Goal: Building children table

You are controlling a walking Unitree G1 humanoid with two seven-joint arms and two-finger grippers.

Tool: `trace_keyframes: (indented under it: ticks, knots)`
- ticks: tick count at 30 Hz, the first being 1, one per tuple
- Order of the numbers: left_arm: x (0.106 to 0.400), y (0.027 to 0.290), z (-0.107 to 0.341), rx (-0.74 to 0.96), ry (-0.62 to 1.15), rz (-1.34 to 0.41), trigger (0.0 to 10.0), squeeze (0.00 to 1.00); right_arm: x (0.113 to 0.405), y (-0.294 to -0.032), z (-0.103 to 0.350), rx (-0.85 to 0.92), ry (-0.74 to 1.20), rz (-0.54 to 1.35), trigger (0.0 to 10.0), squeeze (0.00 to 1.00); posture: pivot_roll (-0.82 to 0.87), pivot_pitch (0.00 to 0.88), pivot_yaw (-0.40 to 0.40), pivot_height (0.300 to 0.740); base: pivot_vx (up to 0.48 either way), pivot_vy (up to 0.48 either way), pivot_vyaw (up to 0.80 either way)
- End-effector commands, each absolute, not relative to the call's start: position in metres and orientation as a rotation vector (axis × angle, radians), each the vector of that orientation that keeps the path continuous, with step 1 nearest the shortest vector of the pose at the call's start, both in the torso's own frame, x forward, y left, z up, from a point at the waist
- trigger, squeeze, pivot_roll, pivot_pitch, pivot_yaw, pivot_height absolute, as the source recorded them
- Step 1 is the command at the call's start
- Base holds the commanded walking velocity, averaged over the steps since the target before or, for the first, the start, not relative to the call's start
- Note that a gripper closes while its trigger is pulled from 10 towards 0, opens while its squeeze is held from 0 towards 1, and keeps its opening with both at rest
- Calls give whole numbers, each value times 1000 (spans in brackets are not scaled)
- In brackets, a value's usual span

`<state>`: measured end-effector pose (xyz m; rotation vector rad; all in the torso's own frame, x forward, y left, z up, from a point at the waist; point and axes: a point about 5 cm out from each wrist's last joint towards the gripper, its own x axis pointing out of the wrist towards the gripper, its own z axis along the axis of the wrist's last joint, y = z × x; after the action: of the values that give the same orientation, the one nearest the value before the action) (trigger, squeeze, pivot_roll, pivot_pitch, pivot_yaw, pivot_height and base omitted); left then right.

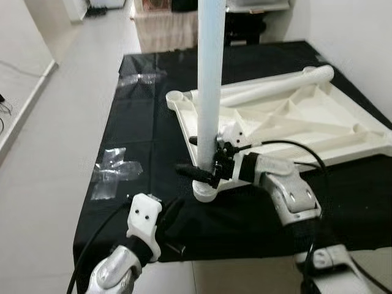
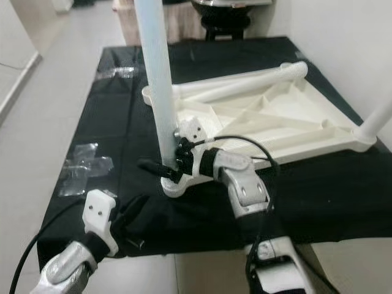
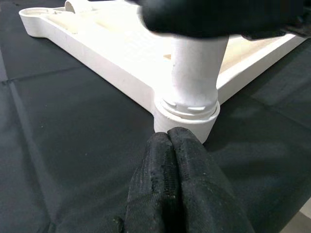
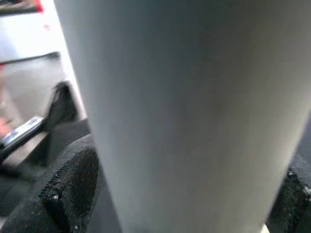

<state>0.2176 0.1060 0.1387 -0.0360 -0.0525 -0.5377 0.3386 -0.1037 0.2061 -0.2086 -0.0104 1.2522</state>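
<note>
Low table draped in black cloth (image 1: 141,116), standing on pale floor (image 1: 67,122). Lay on cloth: upturned white plastic tabletop (image 1: 306,116), ribbed underside up, loose white leg (image 1: 275,86) resting across its far edge. Strips of clear tape near left edge, another (image 1: 139,78) further back.

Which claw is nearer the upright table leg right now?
Right. The right claw is clamped around the upright table leg just above its corner socket. The left claw, fingers shut, hangs apart above the black cloth in front of that corner.
</note>
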Motion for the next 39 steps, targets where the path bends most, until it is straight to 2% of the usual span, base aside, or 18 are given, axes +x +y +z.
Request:
trace_keyframes:
  ticks: [1,4,5,14,19,20,21,22,23,24,25,27,29,30,33,37,38,39]
  knots:
    - [216,108,133,-31,-26,-528,10000,0,337,-98,202,-208,-3,1314,10000,0,60,142,11,740,0,0,0]
    - [215,107,133,-31,-27,-526,10000,0,342,-98,205,-194,-2,1348,10000,0,61,143,12,740,0,0,0]
    - [215,107,133,-31,-26,-526,10000,0,344,-99,203,-191,24,1374,0,0,69,146,11,740,0,0,0]
    - [213,105,133,-33,-25,-524,10000,0,348,-111,198,-178,79,1441,0,0,66,152,13,740,0,0,0]
    - [213,104,134,-36,-24,-527,10000,0,349,-117,198,-191,65,1383,0,0,57,158,18,740,0,0,0]
    - [213,104,133,-37,-23,-529,10000,0,350,-121,197,-196,46,1299,0,0,55,161,12,740,0,0,0]
    - [213,104,133,-37,-23,-529,10000,0,350,-121,197,-196,46,1299,0,0,55,161,12,740,0,0,0]
    - [212,104,133,-37,-22,-531,10000,0,352,-125,194,-171,33,1136,0,0,60,162,0,740,0,0,0]
    - [212,104,133,-37,-22,-531,10000,0,352,-125,194,-171,33,1136,0,0,60,162,0,740,0,0,0]
    - [212,106,133,-38,-21,-525,10000,0,350,-124,178,-125,41,790,0,0,50,168,-2,740,0,0,0]
    - [212,106,133,-38,-21,-525,10000,0,350,-124,178,-125,41,790,0,0,50,168,-2,740,0,0,0]
    - [212,108,134,-41,-22,-519,10000,0,313,-119,144,-103,134,504,0,0,44,183,18,740,0,0,0]
    - [212,108,134,-41,-22,-519,10000,0,313,-119,144,-103,134,504,0,0,44,183,18,740,0,0,0]
    - [213,109,134,-39,-22,-522,10000,0,300,-112,136,-115,157,490,0,0,34,172,20,740,0,0,0]
    - [214,108,133,-33,-19,-548,10000,0,309,-105,145,-161,115,540,0,0,32,159,20,740,0,0,0]
    - [215,107,133,-34,-19,-553,10000,0,315,-102,148,-136,111,560,0,0,32,157,15,740,0,0,0]
    - [215,107,132,-36,-20,-543,10000,0,317,-102,151,-125,102,563,10000,0,34,152,8,740,0,0,0]
    - [215,107,132,-36,-20,-543,10000,0,317,-102,151,-125,102,563,10000,0,34,152,8,740,0,0,0]
